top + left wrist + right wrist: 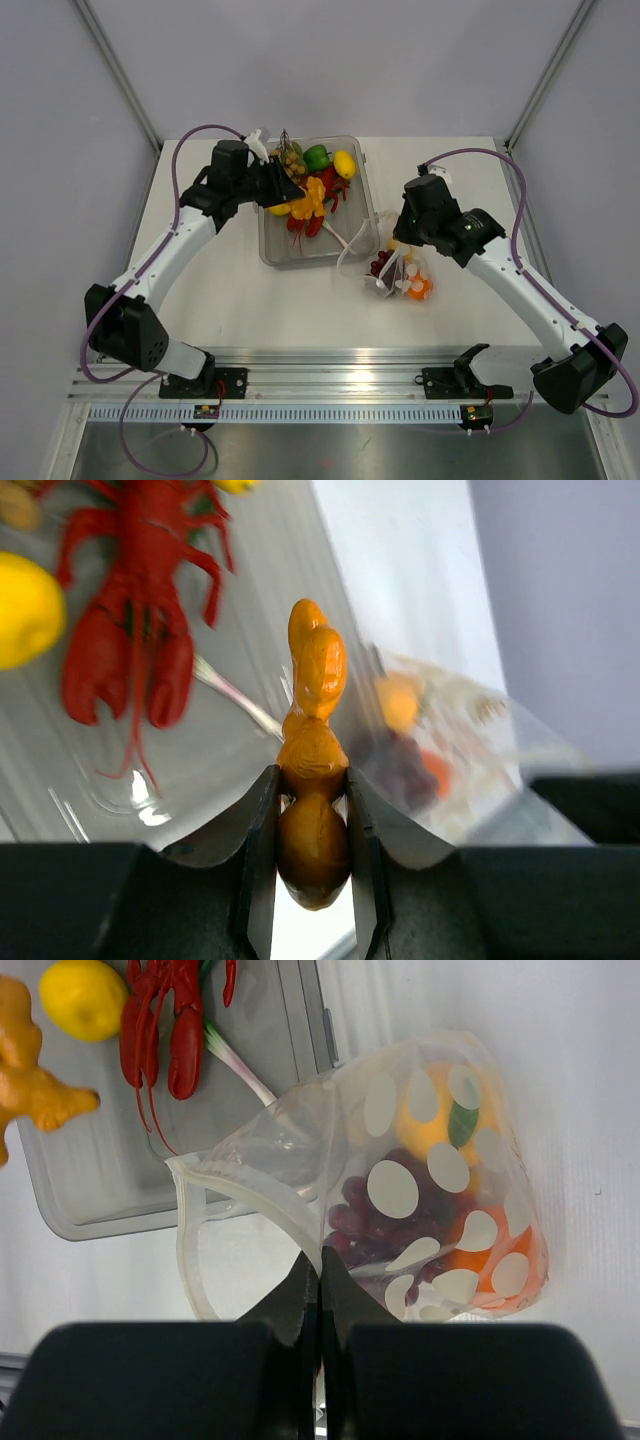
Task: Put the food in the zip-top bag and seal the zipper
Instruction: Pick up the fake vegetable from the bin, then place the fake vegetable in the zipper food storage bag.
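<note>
Top view: shows one zip-top bag (405, 275) on the table (250, 300), just right of one clear tray (285, 250); counts one green pepper (317, 157) and two lemons (344, 163) in the tray. Left wrist view: finds the left gripper (312, 775) closed partway, clamping one knobbly orange piece (320, 670) above one red lobster (135, 610) in the tray. Right wrist view: finds the right gripper (320, 1275) fully shut, pinching the bag at the gaping zipper (235, 1185); counts inside the bag one orange (425, 1125), one bunch of purple grapes (365, 1210), one unidentified orange-red piece.

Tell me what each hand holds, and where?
Left gripper pinches the orange knobbly toy at one end; right gripper pinches the dotted bag at its mouth edge.
</note>
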Controlling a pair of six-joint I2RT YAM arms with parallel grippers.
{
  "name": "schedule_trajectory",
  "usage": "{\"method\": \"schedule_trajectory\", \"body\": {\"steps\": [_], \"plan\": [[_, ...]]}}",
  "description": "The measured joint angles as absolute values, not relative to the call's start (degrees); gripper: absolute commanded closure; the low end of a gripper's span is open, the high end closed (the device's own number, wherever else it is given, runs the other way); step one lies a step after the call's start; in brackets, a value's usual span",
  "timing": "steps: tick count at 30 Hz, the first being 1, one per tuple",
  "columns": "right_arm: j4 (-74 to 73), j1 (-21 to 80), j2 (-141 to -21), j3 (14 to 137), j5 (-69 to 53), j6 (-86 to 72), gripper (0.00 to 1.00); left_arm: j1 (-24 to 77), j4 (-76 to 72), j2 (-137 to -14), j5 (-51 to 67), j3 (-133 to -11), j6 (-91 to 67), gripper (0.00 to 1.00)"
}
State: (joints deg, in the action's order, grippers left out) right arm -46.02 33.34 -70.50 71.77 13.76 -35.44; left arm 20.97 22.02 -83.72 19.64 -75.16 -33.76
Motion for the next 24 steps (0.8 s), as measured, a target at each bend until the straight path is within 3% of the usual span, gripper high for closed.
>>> {"method": "schedule_trajectory", "body": {"steps": [13, 24], "plan": [[-44.80, 33.34, -70.32, 71.77, 12.38, -35.42, 1.00, 23.11, 32.01, -73.93, 45.69, -75.07, -26.94, 1.00], [-44.82, 33.34, -69.52, 71.77, 12.23, -35.46, 1.00, 33.63, 27.64, -77.71, 47.31, -74.78, -29.56, 1.00]]}}
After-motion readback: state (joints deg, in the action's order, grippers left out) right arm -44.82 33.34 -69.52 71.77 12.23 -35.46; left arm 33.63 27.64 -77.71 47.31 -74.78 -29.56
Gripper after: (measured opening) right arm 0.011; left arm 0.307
